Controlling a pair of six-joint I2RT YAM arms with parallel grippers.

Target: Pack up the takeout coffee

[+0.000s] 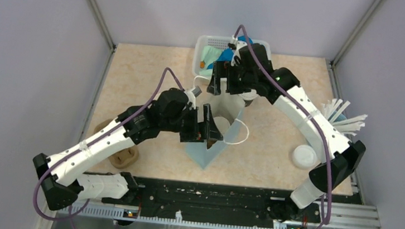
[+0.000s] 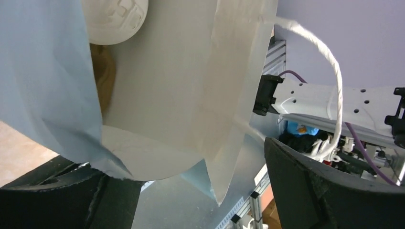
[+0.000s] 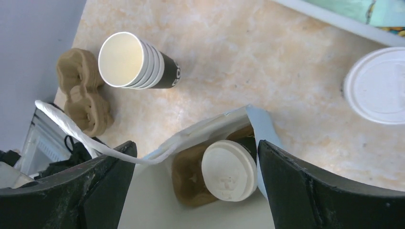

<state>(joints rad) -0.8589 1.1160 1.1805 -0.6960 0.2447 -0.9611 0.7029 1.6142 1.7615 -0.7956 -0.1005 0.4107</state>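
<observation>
Two claws are released. Under the right claw (image 3: 195, 148), a lidded coffee cup (image 3: 229, 169) sits inside the blue paper bag (image 3: 265, 129); a stack of uncovered cups (image 3: 136, 61) is on the counter (image 3: 239, 57) beyond. The left claw (image 2: 191, 191) straddles the bag wall.

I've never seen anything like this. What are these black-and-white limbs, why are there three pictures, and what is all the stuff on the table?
Those are two robot arms, each ending in a two-finger gripper. The wide picture comes from a camera above the table. The other two come from a camera on each wrist, so the black shapes at the bottom are fingers. The left gripper is open, with an edge of the blue bag between its fingers. The right gripper is open above the bag's mouth and holds nothing. Inside the bag, a lidded cup sits in a brown tray. On the table lie a stack of open cups, a loose lid, a second tray, a basket and a cup of sticks.
</observation>
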